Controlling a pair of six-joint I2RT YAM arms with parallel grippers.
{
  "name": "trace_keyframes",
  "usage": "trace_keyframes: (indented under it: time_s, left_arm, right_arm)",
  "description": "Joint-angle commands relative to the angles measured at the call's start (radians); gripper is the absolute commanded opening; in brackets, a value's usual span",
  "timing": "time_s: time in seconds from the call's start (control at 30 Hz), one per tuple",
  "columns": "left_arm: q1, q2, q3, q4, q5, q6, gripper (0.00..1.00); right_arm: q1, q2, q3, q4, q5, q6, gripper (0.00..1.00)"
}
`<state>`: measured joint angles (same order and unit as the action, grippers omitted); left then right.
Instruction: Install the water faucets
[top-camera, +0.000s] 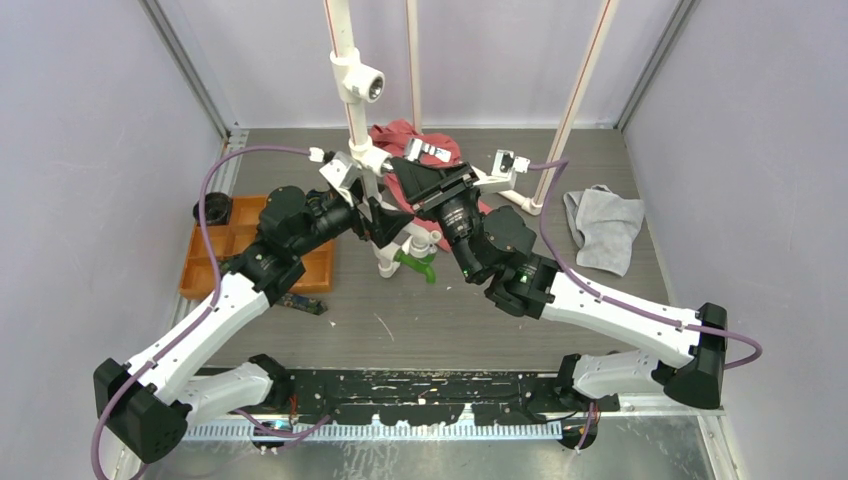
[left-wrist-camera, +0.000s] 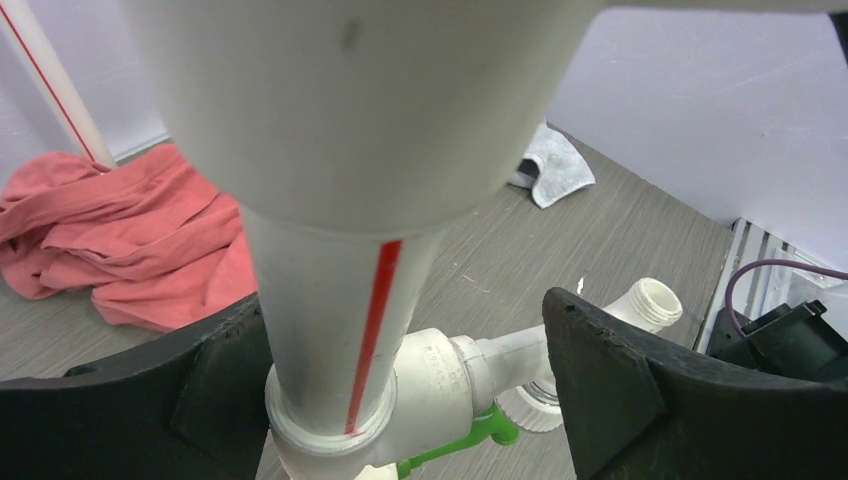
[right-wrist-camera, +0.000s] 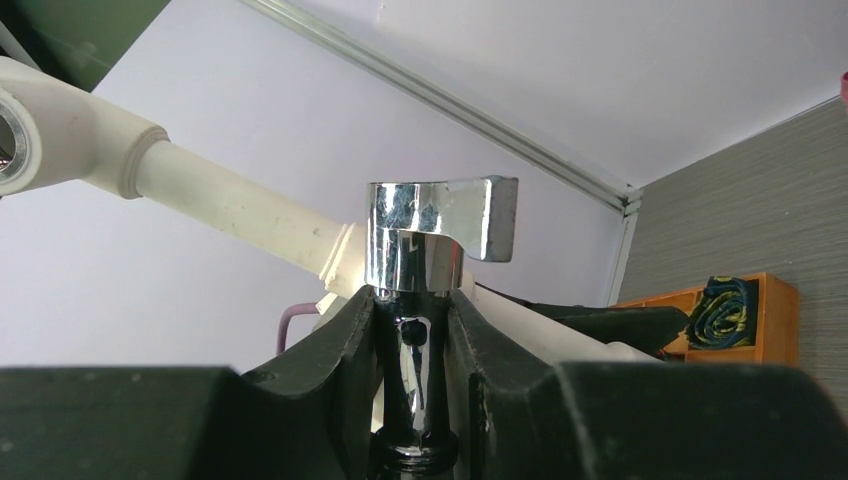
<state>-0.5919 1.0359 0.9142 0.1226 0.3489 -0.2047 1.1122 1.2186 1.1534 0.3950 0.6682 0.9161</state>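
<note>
Right gripper (right-wrist-camera: 412, 310) grasps the shiny silver metal faucet (right-wrist-camera: 425, 235), probably for screwing in; left gripper (left-wrist-camera: 405, 305), released, brackets the white red-striped pipe (left-wrist-camera: 320, 290), likely to steady it.

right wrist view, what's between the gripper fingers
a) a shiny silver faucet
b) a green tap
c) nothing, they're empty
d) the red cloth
A: the right gripper is shut on the chrome stem of the silver faucet, whose handle shows just above the jaws.
</note>
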Motion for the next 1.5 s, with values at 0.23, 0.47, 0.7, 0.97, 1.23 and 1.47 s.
trace_keyframes:
  time_s: [0.23,0.47,0.7,0.97,1.23,1.47]
  left_arm:
    - [-0.046,0.013,0.043,0.011,0.083,-0.035,0.93]
    - [-0.054,0.024,0.048,0.005,0.069,-0.035,0.93]
    - [-0.055,0.035,0.053,0.005,0.065,-0.033,0.92]
    - [-0.060,0.042,0.059,0.002,0.066,-0.028,0.93]
    - [-0.062,0.043,0.060,0.000,0.064,-0.026,0.93]
    - [-0.072,0.051,0.066,-0.001,0.054,-0.025,0.93]
  right_arm:
    - [0.006,-0.005,-0.018,-0.121,-0.030,0.008,0.00]
    - [0.006,0.001,0.004,-0.190,-0.082,0.043,0.00]
    - [0.007,-0.002,-0.008,-0.177,-0.108,0.046,0.14]
    - [0.006,-0.001,-0.011,-0.175,-0.104,0.044,0.24]
    - [0.006,-0.010,-0.021,-0.173,-0.103,0.040,0.30]
    - [0.007,-0.004,-0.014,-0.194,-0.113,0.067,0.00]
